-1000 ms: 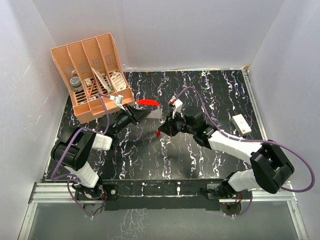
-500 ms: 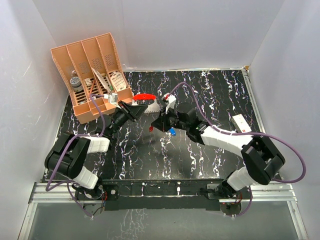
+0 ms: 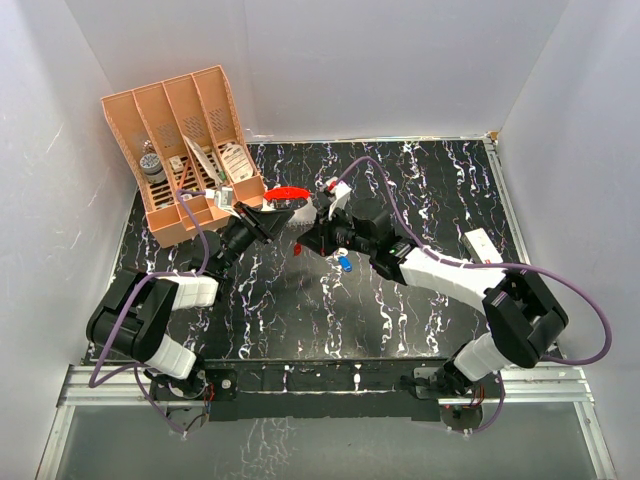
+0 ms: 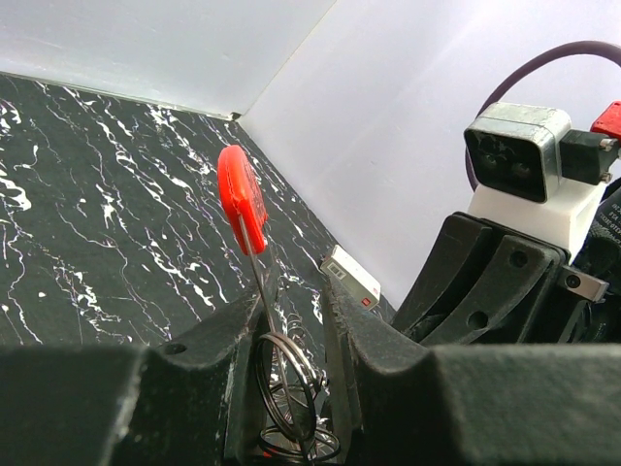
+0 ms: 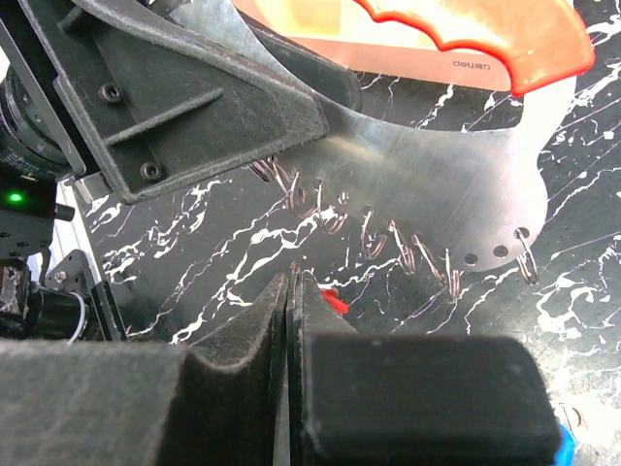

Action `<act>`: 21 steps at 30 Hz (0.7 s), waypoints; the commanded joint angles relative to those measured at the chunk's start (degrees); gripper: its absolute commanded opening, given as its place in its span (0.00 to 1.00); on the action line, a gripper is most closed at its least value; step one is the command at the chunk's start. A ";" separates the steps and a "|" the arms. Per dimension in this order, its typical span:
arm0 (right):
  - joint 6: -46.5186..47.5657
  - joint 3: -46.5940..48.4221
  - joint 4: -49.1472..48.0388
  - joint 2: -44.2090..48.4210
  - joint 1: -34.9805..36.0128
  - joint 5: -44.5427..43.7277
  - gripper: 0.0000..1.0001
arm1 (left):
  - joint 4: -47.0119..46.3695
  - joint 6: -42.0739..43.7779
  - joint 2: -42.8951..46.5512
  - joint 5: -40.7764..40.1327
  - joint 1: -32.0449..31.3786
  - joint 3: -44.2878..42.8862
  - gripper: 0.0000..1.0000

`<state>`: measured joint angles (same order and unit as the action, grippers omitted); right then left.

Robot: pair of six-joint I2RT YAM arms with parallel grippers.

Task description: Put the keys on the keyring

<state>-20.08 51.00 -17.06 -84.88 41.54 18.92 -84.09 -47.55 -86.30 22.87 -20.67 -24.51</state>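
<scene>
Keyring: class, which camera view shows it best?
Right wrist view: the keyring fills the frame face-on, with red grip, metal plate and wire rings clear. Left wrist view shows it edge-on in the left claw. Top view shows only the red grip and part of the plate.

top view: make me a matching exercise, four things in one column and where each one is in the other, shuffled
Things:
1 keyring
2 red key
3 box
4 organizer

Places:
a far left corner of the table
b gripped in the left jaws
c lying on the table near the right wall
d at the tip of the shut right jaws

Pairs: 1-b, 2-d, 3-c, 4-a
</scene>
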 commanded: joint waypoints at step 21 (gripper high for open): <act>-0.20 5.86 -3.54 -1.60 0.77 -1.99 0.00 | -6.75 0.79 2.56 -1.14 0.14 0.34 0.00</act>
<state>-20.08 53.80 -17.17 -86.28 41.95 17.91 -84.05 -47.57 -86.30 22.50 -20.67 -24.32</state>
